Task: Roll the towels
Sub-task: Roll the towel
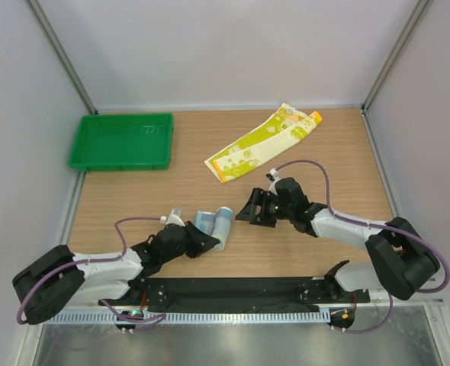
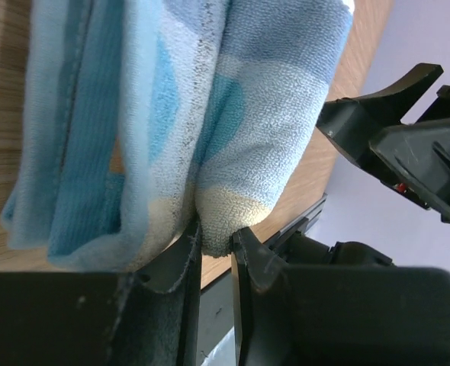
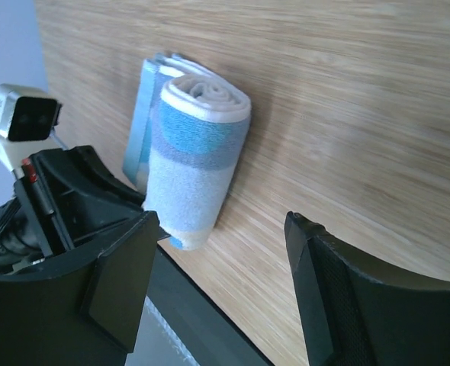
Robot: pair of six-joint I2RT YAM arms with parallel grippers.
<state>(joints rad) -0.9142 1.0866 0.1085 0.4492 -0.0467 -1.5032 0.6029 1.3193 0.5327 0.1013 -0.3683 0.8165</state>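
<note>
Left gripper (image 2: 216, 238) pinches one end of the blue towel (image 2: 210, 114), its far end cut off by the frame. Right gripper (image 3: 223, 252) gapes empty beside it, showing the roll's spiral. Only the overhead view shows the yellow-green towel (image 1: 263, 141), flat, farther back.

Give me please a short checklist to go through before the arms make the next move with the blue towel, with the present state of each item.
1. Left gripper holds the blue towel: ok, its fingers pinch the end of the roll.
2. Blue towel fully rolled: not ok, a flat tail lies beside the roll.
3. Right gripper free: ok, it is open, near the roll, and touches no cloth.
4. Yellow-green towel rolled: not ok, it lies flat farther back on the table.
5. Green tray out of the way: ok, it sits far left, apart from both towels.
6. Grip firm enough for rolling: cannot tell.
</note>
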